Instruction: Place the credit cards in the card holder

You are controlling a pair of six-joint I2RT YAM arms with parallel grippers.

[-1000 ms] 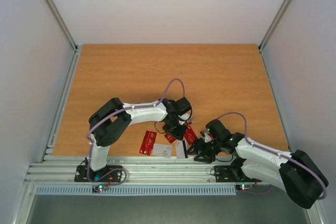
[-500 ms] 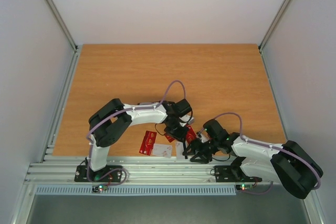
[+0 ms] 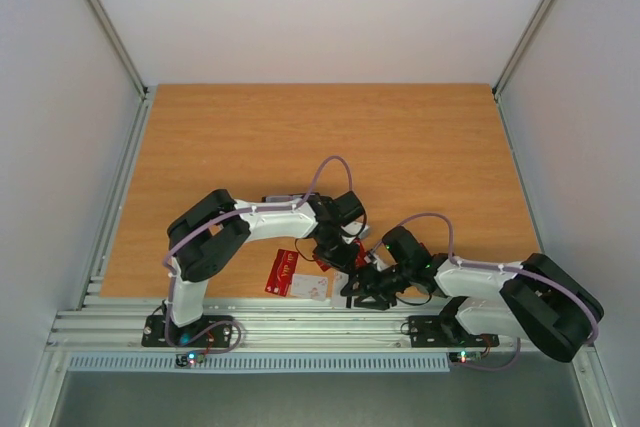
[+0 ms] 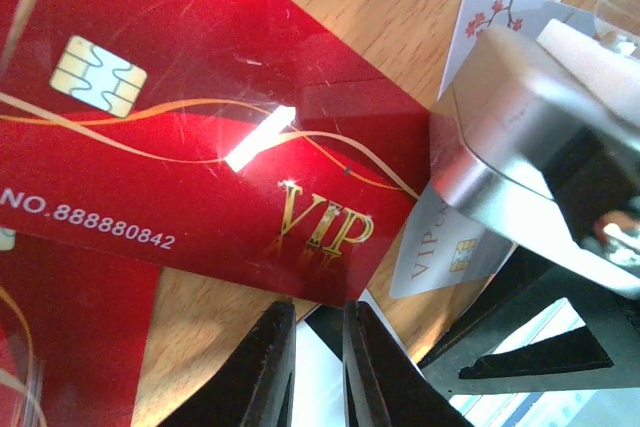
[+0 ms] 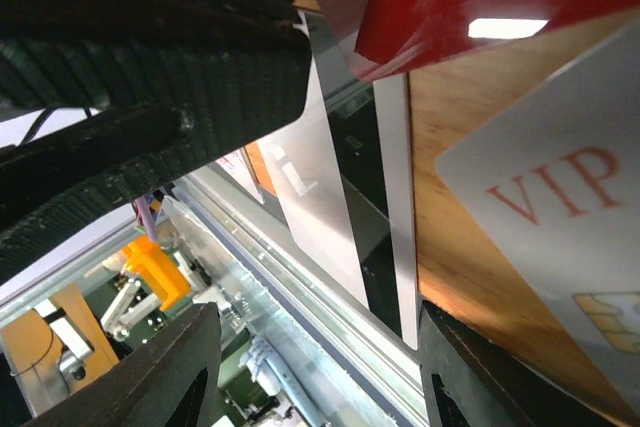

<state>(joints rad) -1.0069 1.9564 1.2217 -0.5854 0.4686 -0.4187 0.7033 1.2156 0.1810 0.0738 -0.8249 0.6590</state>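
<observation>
Bare tabletop (image 3: 320, 137) beyond clustered cards (image 3: 282, 272)

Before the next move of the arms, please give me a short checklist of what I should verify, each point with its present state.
1. Grip of left pincer on red card: not closed, it seems.
2. Opening of right pincer: ok, the fingers stand wide apart.
3. Sight of card holder: cannot tell, no view shows it clearly.
4. Room between the two pincers: not ok, they crowd together at the near edge of the table.
5. Loose red card and white VIP card lying flat: ok.
</observation>
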